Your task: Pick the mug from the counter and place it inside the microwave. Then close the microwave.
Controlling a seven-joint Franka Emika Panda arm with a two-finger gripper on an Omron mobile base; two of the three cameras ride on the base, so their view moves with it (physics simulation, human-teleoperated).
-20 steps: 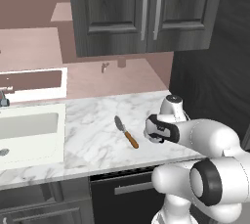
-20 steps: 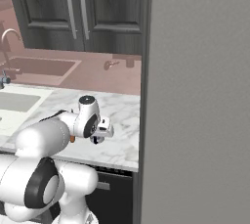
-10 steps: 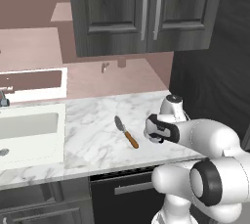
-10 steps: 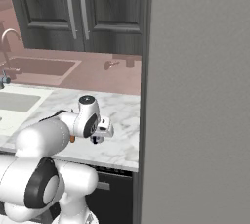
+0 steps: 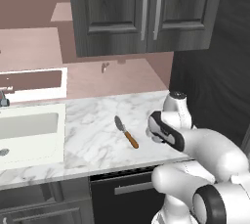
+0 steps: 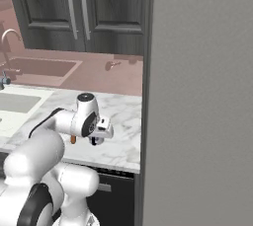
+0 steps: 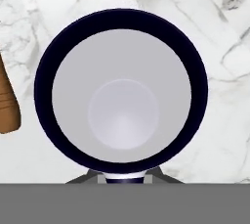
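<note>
In the hand view I look straight down into the mug: dark blue rim, pale grey inside, standing upright on the white marble counter. My gripper is shut on the mug's handle at the bottom edge of that view. From the right base view, the gripper points down at the counter, close to its right end, and the hand hides part of the mug. The hand hangs low over the counter in the left base view. The microwave is out of view.
A knife with a brown handle lies just left of the mug. A sink is set in the counter's left end. Dark cabinets hang above. A tall grey panel stands at the right.
</note>
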